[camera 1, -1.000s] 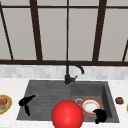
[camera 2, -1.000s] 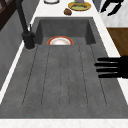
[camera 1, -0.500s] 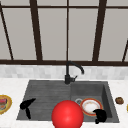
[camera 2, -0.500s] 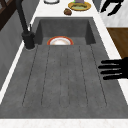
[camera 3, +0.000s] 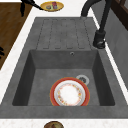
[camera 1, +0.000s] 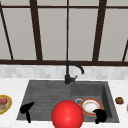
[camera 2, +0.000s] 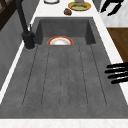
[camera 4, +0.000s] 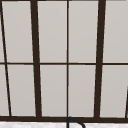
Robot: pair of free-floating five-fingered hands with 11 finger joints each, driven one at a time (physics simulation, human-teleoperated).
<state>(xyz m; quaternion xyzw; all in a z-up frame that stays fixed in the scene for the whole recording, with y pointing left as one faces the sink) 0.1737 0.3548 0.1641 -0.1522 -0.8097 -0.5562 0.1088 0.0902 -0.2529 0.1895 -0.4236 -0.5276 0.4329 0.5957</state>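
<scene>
My left hand [camera 1: 27, 110] hovers over the front left corner of the drainboard with its fingers straight and nothing in it; in the left side view the left hand [camera 2: 117, 72] reaches in from the right edge. My right hand [camera 1: 100, 115] floats at the front right of the basin, well away from a red-rimmed plate [camera 1: 90, 106], with relaxed fingers that hold nothing. This right hand [camera 2: 111, 6] also hangs over the counter edge far off. The plate [camera 3: 70, 93] lies flat on the basin floor beside the drain. A red ball [camera 1: 67, 115] shows in front of the sink in the front view.
A black faucet [camera 1: 70, 72] stands behind the sink [camera 2: 65, 75]. A yellow plate with food [camera 1: 3, 103] rests on the left counter. A brown round item [camera 1: 119, 100] lies on the right counter. A window [camera 4: 67, 60] rises behind.
My left hand has drifted slightly toward the front edge of the drainboard. The right hand, plate and ball stay where they were.
</scene>
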